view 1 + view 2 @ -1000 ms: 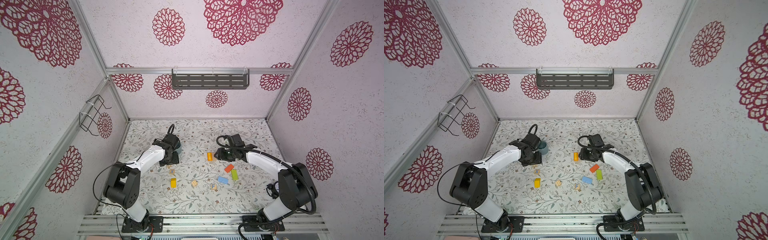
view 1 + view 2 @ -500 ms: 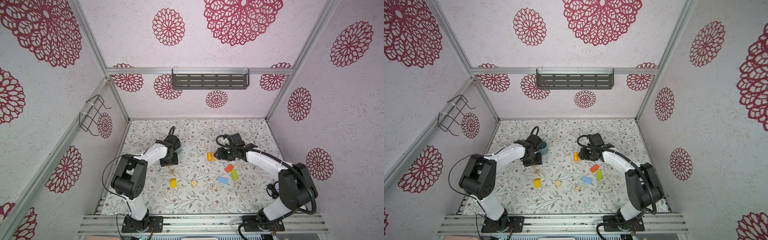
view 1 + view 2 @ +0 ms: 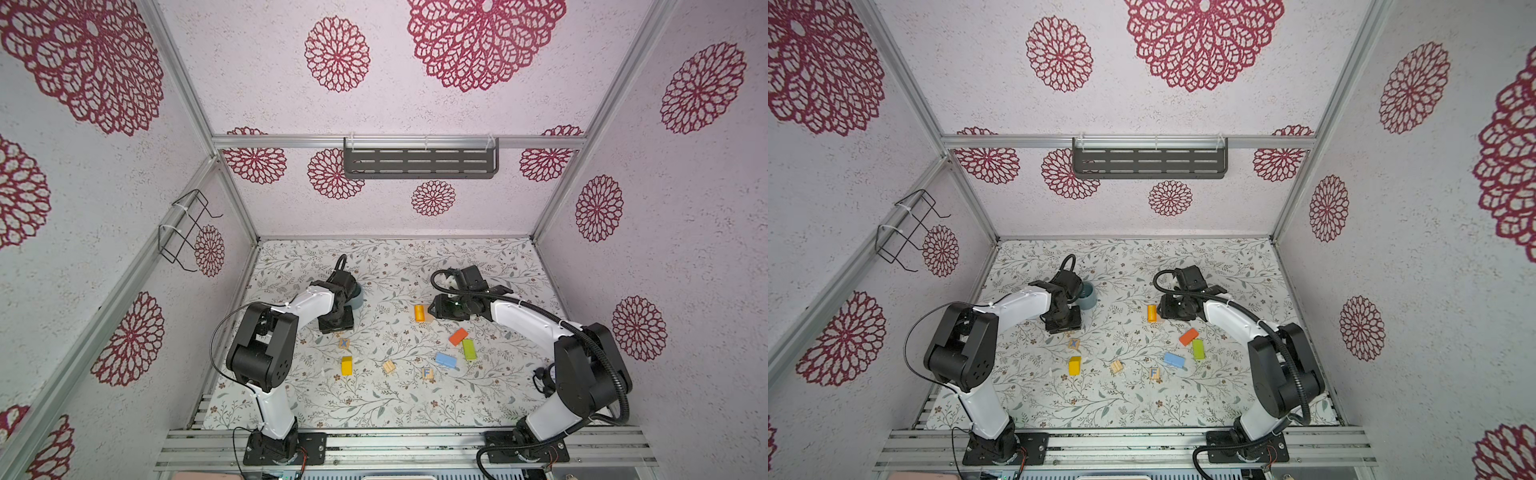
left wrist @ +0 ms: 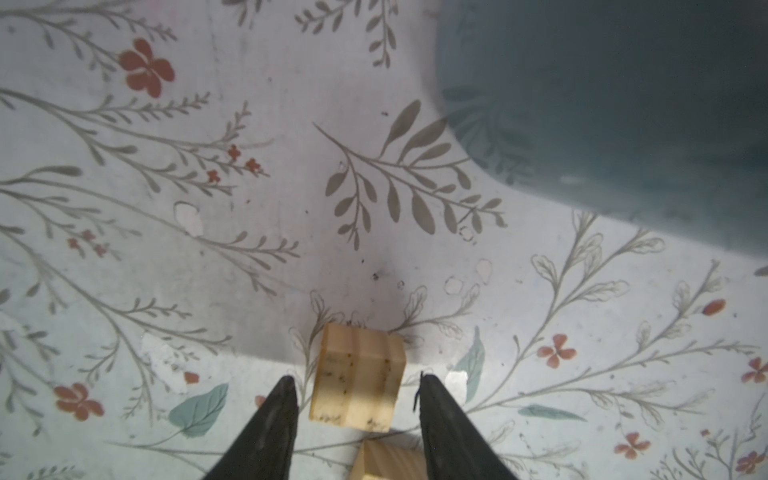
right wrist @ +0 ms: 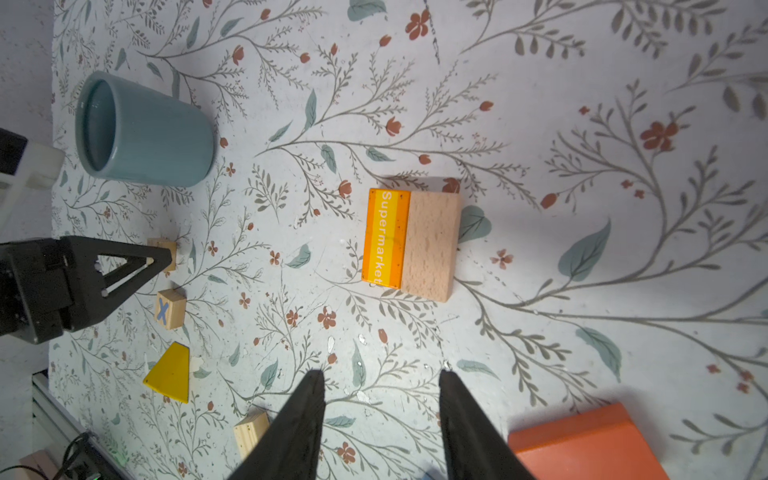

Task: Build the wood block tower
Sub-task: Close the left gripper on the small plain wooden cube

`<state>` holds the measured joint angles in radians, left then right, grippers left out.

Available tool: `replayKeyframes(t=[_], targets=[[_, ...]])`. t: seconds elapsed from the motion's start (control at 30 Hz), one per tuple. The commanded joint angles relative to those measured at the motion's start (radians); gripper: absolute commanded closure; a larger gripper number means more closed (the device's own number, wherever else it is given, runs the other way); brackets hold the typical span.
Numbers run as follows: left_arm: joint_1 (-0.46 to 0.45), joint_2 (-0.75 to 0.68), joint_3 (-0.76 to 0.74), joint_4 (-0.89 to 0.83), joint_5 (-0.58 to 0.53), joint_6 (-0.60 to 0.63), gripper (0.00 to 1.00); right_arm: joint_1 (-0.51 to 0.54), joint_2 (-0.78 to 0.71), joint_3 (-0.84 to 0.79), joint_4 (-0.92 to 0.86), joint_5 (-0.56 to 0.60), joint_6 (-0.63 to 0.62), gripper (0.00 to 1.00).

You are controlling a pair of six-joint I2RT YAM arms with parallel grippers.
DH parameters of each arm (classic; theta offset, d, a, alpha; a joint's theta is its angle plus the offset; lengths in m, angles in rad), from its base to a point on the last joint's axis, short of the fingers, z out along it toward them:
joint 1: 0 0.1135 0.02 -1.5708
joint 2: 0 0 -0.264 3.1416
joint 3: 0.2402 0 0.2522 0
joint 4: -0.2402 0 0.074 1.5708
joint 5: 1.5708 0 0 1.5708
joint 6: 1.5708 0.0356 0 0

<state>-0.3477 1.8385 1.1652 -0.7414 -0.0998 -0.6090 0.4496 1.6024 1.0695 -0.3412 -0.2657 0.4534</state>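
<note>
My left gripper (image 4: 357, 380) stands open, its fingers on either side of a plain wooden cube (image 4: 358, 376) on the mat, with a small gap on each side. From above, the left gripper (image 3: 335, 327) is next to the teal cup. My right gripper (image 5: 380, 374) is open and empty, a short way from the orange "Supermarket" block (image 5: 384, 237), also seen from above (image 3: 420, 313). Other wood blocks lie singly: red-orange (image 3: 458, 336), green (image 3: 470, 349), blue (image 3: 446, 360), yellow (image 3: 346, 365), X cube (image 3: 344, 343), grooved cube (image 3: 389, 367), F cube (image 3: 426, 373). No tower is in view.
The teal cup (image 3: 1089, 296) stands upright just behind the left gripper. The floral mat (image 3: 374, 407) is walled on three sides. A dark shelf (image 3: 419, 163) and a wire rack (image 3: 187, 228) hang on the walls above.
The left arm's elbow has swung up and inward while its gripper stayed by the cup over the plain cube, its jaws narrower. The right arm has hardly moved.
</note>
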Motion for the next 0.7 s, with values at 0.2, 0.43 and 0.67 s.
replayKeyframes(t=[0.2,0.43,0.67], targets=[[0.017,0.018,0.025,0.029,0.022,0.003,0.55,-0.002,0.002,0.039,-0.014,-0.009,-0.018,0.58],[0.017,0.013,0.021,0.028,0.024,0.002,0.64,-0.002,-0.013,0.037,-0.015,-0.007,-0.014,0.57],[0.016,-0.017,0.022,0.009,0.029,0.000,0.67,-0.003,-0.040,0.026,-0.019,-0.006,-0.013,0.49]])
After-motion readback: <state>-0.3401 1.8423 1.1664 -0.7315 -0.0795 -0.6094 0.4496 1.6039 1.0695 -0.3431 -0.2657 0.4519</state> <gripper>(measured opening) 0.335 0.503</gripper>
